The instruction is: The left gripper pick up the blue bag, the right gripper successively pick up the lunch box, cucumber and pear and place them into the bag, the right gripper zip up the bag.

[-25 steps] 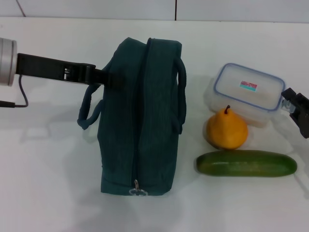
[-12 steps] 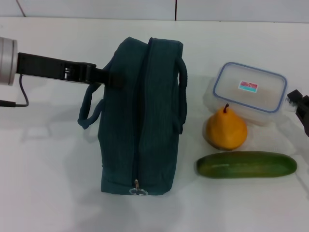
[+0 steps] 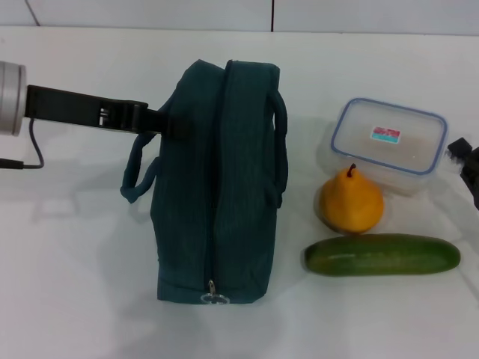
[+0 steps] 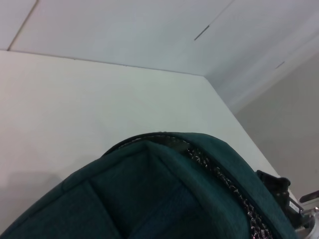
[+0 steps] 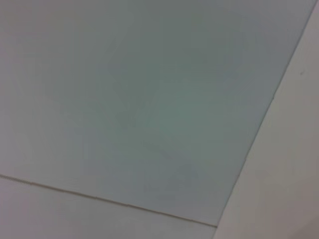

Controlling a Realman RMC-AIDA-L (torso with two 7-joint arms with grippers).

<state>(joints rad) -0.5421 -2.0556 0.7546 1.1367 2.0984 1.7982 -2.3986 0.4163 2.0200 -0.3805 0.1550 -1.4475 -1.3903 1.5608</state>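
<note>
Standing upright on the white counter (image 3: 75, 284), the blue bag (image 3: 217, 187) has its zipper (image 3: 212, 288) running along the top, open. The left pincer (image 3: 168, 123) reaches in from the robot's left and meets the bag's upper side near a carry handle (image 3: 138, 168); it appears clamped on the fabric there. Beyond the bag from that pincer lie the lunch box (image 3: 389, 143), the pear (image 3: 352, 200) just beside it, and the cucumber (image 3: 382, 254) lengthwise close to the pear. The right pincer (image 3: 468, 168) sits at the far edge, just beside the lunch box; its opening cannot be told.
</note>
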